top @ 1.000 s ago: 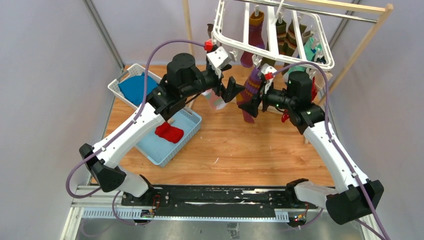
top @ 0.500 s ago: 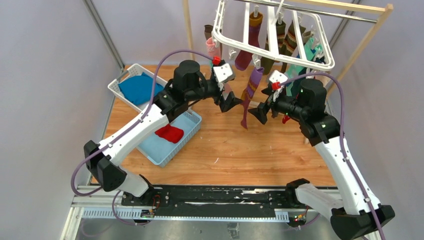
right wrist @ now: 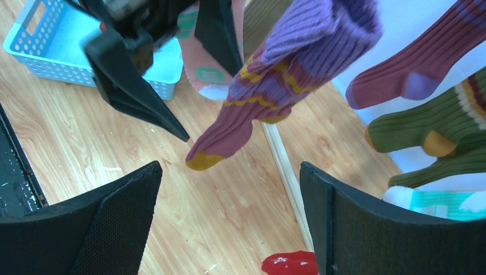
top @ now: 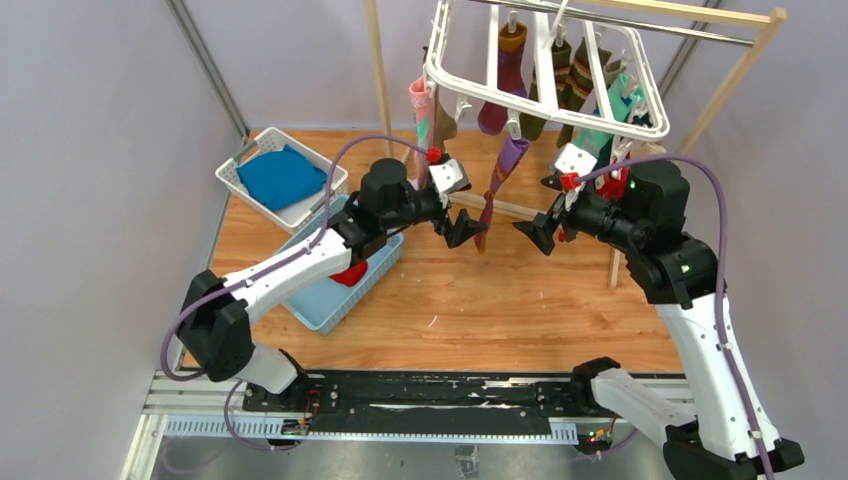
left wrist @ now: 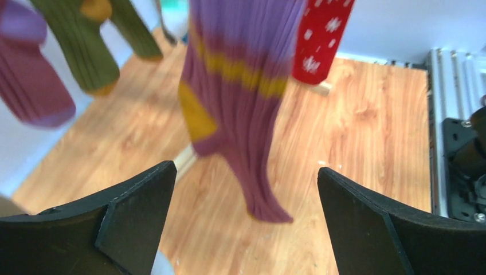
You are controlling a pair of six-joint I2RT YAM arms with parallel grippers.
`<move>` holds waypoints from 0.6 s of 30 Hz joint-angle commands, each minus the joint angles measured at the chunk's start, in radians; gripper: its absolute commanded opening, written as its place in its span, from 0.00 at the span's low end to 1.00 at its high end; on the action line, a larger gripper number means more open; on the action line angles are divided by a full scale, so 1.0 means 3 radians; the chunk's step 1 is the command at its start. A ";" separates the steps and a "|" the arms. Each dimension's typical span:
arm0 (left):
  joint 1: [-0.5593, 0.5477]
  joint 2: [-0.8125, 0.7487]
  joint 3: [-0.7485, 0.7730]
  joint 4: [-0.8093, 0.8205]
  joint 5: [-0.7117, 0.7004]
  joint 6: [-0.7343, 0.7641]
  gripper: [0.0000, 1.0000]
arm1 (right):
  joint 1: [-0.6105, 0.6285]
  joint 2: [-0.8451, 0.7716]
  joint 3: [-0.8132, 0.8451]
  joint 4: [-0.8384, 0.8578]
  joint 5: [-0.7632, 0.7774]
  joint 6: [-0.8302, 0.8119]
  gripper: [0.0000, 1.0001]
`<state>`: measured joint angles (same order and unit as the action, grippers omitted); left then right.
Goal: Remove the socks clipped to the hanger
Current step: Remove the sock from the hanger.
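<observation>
The white hanger (top: 545,75) hangs at the top with several socks clipped to it. A purple sock with yellow stripes (top: 497,185) dangles from its front edge, between my two grippers and touching neither. My left gripper (top: 462,225) is open just left of the sock's toe; its wrist view shows the sock (left wrist: 240,103) hanging blurred ahead of the empty jaws (left wrist: 246,195). My right gripper (top: 535,232) is open to the sock's right, with the sock (right wrist: 275,86) above and beyond its empty jaws (right wrist: 229,195).
A blue basket (top: 340,290) holds a red sock (top: 350,272), and a white basket (top: 243,170) holds a blue cloth. Pink (top: 421,110), maroon (right wrist: 412,69), olive (right wrist: 424,126) and red snowflake (left wrist: 321,40) socks hang nearby. The wooden rack's base bar (right wrist: 286,172) crosses the floor.
My right gripper has pulled back right. My left gripper has dropped lower. The sock has swung a little left.
</observation>
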<state>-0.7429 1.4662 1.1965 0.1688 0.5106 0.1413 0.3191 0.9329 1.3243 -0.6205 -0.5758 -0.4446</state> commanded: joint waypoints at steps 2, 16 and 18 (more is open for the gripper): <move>-0.0085 0.0118 -0.0370 0.0678 -0.0440 -0.0297 0.96 | -0.0004 -0.0027 0.0235 -0.0289 0.0040 -0.0102 0.89; -0.0134 0.0654 -0.0160 0.1186 0.0224 -0.0916 0.48 | -0.0005 0.0050 0.0132 0.0188 -0.0078 0.0351 0.73; -0.0130 0.0657 -0.0140 0.1213 0.0285 -0.0999 0.37 | -0.0002 0.0069 0.0083 0.0448 -0.0104 0.0512 0.67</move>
<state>-0.7750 1.6608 1.1130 0.4271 0.5068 -0.0826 0.3191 0.9508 1.3716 -0.6334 -0.5831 -0.3969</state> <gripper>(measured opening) 0.446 0.709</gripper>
